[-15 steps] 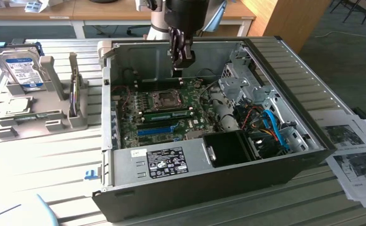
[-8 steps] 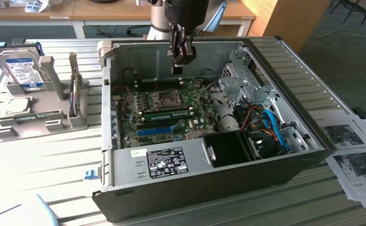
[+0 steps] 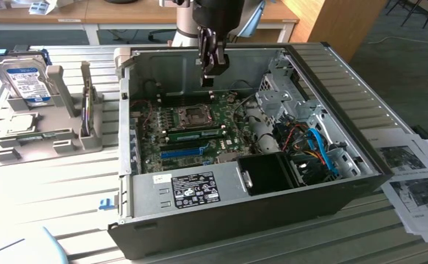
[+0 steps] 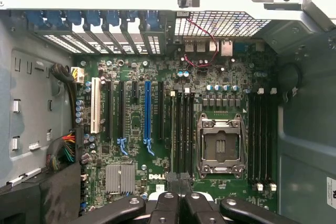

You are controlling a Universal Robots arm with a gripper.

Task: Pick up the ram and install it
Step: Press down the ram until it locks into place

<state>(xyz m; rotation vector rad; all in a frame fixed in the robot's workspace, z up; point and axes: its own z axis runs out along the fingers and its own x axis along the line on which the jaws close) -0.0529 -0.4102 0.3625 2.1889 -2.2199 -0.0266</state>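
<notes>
A: Wrist view had the gripper [image 4: 179, 203] pressed together, empty, right above the motherboard [image 4: 173, 129].
B: And the ram [image 3: 197, 133]?
A: Seated in a slot just beside the CPU socket [image 3: 194, 115]. The hard drive [image 3: 25, 81] stood well beyond the case.
B: Risk?
A: Drifting down, the fingertips could strike the board.

The slatted table [image 3: 67, 187] carries an open computer case [image 3: 236, 220], a grey holder rack [image 3: 45, 137] and papers [image 3: 416, 181].

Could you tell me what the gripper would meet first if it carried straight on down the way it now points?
Most likely the motherboard. The shut gripper hangs above the open computer case, pointing down into it. In the wrist view its fingertips line up with the black memory slots beside the CPU socket, though depth is unclear.
</notes>
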